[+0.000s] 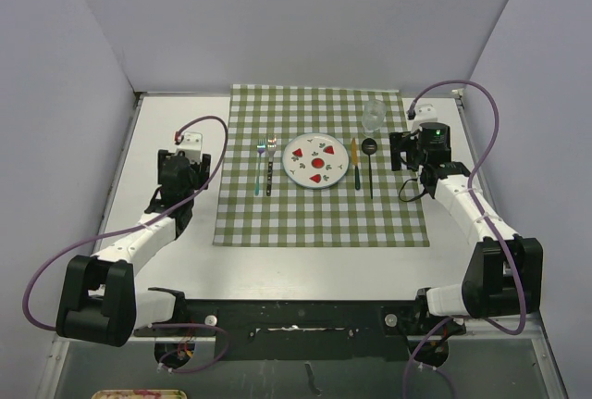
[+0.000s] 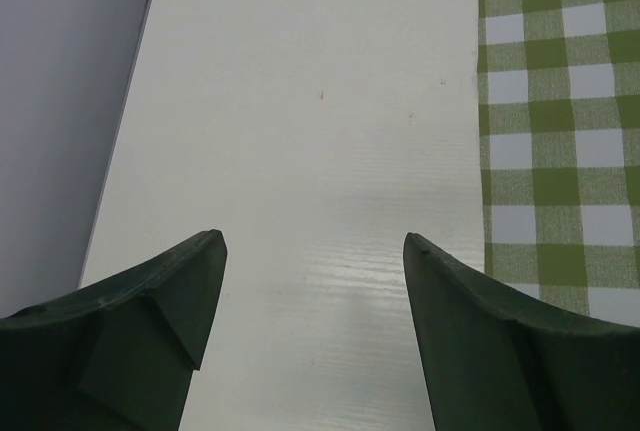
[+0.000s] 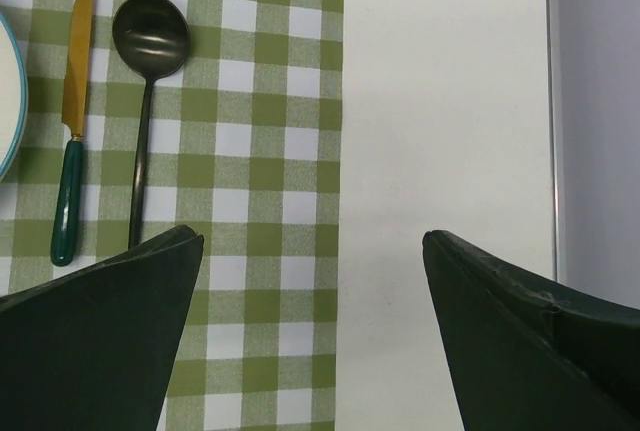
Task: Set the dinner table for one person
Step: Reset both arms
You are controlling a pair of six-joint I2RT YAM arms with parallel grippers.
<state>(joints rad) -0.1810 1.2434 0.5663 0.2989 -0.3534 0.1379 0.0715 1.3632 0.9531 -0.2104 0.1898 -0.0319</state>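
Note:
The white dinner table point(image 1: 166, 260) carries a green-and-white checked cloth point(image 1: 319, 223). On the cloth lies a white plate point(image 1: 315, 160) with red marks, two forks point(image 1: 265, 166) to its left, and a gold knife point(image 1: 353, 162) and a black spoon point(image 1: 370, 163) to its right. A clear glass point(image 1: 374, 115) stands behind the spoon. My left gripper point(image 2: 312, 238) is open over bare tabletop point(image 2: 300, 101), left of the cloth point(image 2: 560, 111). My right gripper point(image 3: 312, 235) is open above the cloth's right edge point(image 3: 330, 151), right of the spoon point(image 3: 150, 41) and knife point(image 3: 72, 121). Neither holds anything.
Grey walls close in the table on the left, right and far sides. A metal rail point(image 1: 120, 168) runs along the left edge. Purple cables loop from both arms. The arm bases point(image 1: 296, 316) sit at the near edge.

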